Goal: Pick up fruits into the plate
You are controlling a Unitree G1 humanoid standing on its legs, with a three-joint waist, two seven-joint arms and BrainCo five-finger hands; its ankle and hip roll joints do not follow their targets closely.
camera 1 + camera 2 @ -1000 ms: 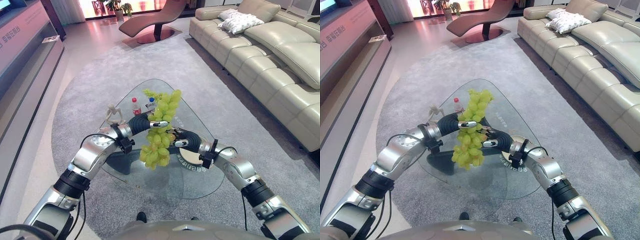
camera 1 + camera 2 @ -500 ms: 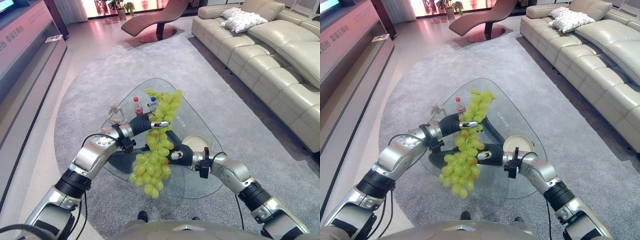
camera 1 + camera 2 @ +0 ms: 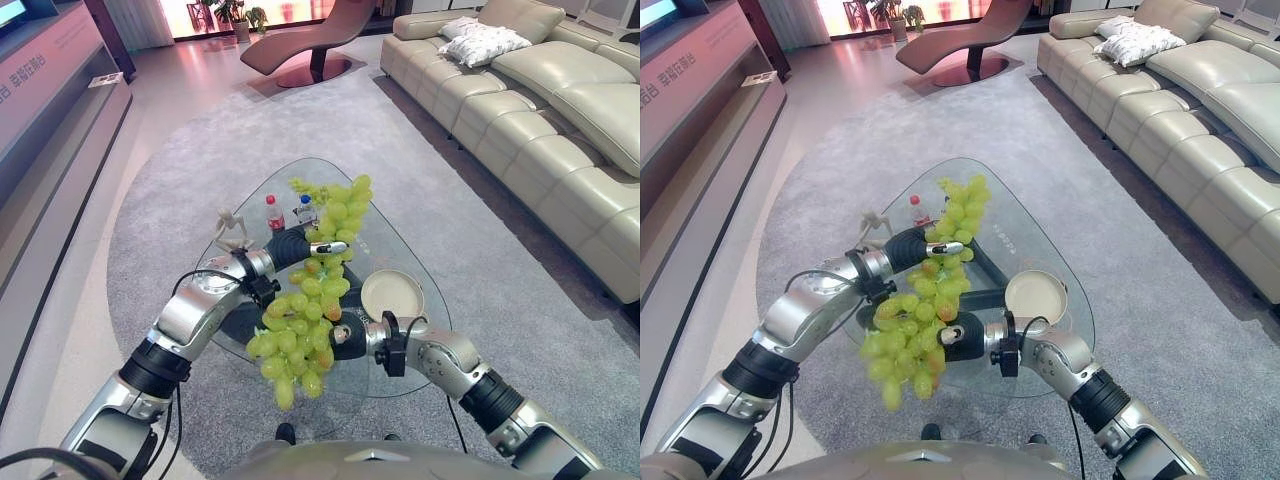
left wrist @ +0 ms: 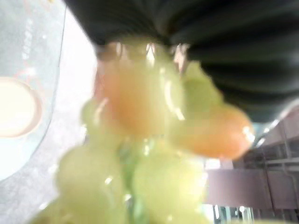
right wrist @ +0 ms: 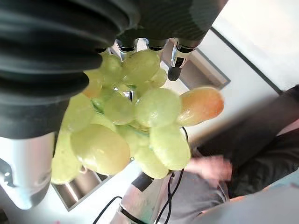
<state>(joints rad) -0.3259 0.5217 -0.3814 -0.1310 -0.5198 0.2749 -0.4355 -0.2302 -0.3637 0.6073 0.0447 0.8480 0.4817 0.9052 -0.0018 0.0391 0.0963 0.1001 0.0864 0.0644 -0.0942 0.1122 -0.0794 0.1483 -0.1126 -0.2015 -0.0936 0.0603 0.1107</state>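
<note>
A big bunch of green grapes [image 3: 300, 330] hangs in the air above the glass table [image 3: 400, 240], held by my left hand, with my open right hand against it. My left hand [image 3: 290, 246] grips the bunch near its middle, with the upper grapes [image 3: 962, 205] standing above it. My right hand [image 3: 346, 340] is open beside the lower part, close to the table's near edge. In the right wrist view its fingers [image 5: 177, 59] are spread open behind the grapes [image 5: 140, 112]. The left wrist view has grapes [image 4: 140, 140] pressed close to the hand. The round cream plate [image 3: 392, 295] lies bare on the table, to the right of the bunch.
Two small bottles [image 3: 272, 212] and a pale figurine [image 3: 229, 228] stand at the table's far left. A cream sofa [image 3: 540, 110] runs along the right and a brown lounge chair [image 3: 300, 45] sits beyond the grey rug. A person's hand [image 5: 212, 168] shows past the grapes.
My right hand has drawn back toward me and leftward with the lower grapes, which now hang lower and nearer. The plate, covered before, is now in full view. The left hand has barely shifted.
</note>
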